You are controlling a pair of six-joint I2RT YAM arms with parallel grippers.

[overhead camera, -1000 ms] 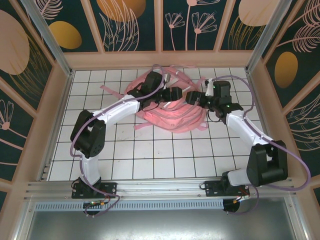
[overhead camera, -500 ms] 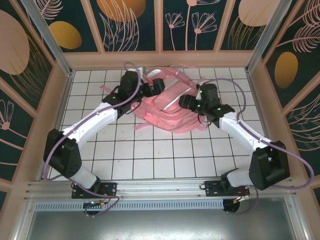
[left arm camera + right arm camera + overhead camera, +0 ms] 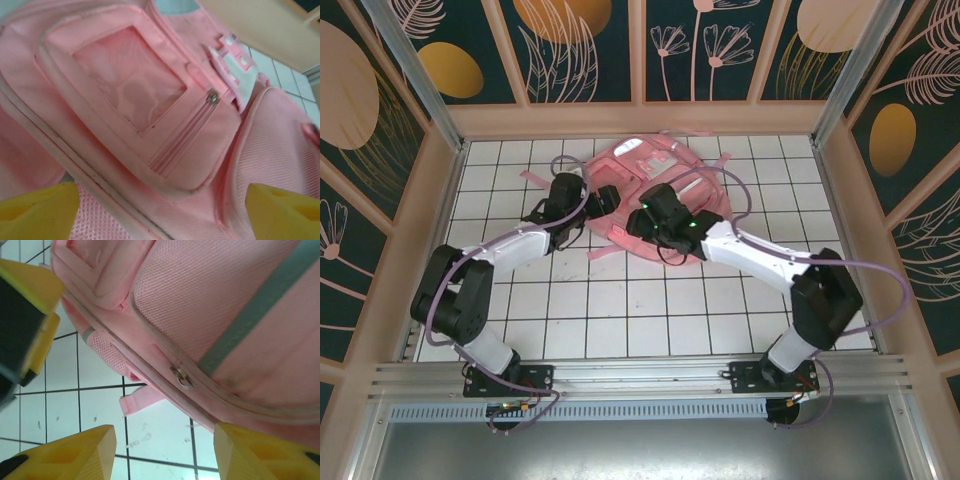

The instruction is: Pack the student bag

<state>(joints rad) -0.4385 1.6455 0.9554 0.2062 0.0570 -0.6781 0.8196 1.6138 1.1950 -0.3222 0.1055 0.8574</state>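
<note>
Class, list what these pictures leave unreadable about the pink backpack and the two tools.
- Top view: both arms cover parts of the large pink fabric backpack. The left tool and right tool are too dark to read.
- Left wrist view: the contents of the translucent window pocket are blurred by its glossy film.
- Right wrist view: the zip by the metal pull is cut off by the edges.

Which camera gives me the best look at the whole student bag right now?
Top external: the student bag shows almost whole at the far middle of the table, parts of it hidden by the grippers. Left wrist gives a close-up of its windowed front pocket and zipper; right wrist, its mesh panel, grey stripe and seam.
</note>
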